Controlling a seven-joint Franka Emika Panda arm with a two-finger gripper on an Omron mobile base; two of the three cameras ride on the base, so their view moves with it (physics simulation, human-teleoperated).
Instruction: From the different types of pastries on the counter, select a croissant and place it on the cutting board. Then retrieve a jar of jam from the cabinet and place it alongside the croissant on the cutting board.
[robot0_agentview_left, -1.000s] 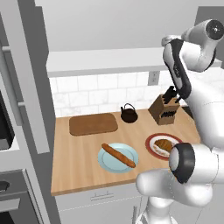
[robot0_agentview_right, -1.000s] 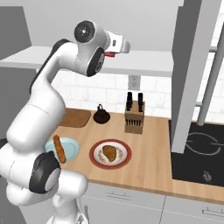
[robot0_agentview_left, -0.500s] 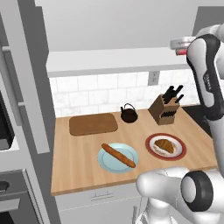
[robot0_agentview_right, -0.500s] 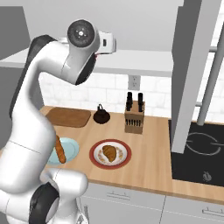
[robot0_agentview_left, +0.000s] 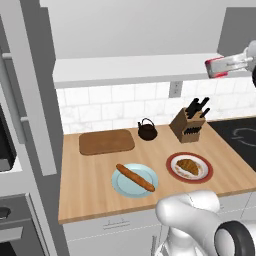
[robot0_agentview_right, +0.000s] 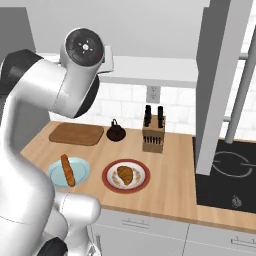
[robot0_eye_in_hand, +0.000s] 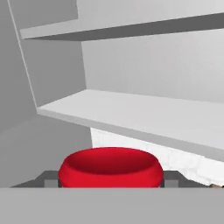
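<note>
Rendered kitchen, seen from behind a white robot arm. The arm reaches high, level with an open wall cabinet above the counter. The gripper sits in the upper right of the left base view, in mid-air in front of the cabinet's bottom shelf, and holds the jam jar upright between its fingers. In the hand view the jar's red lid sits between the 2 dark fingertips, which stand partway apart and touch it on either side, with 2 pale grey shelves beyond.

On the counter below, the dark cutting board lies bare near the back left. The croissant rests on a red-rimmed plate toward the front right, well apart from the board. A light-blue plate just left of it, near the front edge, carries a baguette laid diagonally. A black teapot stands by the back edge, just right of the board, and a knife block stands right of the teapot. A black cooktop adjoins the counter's right end.
</note>
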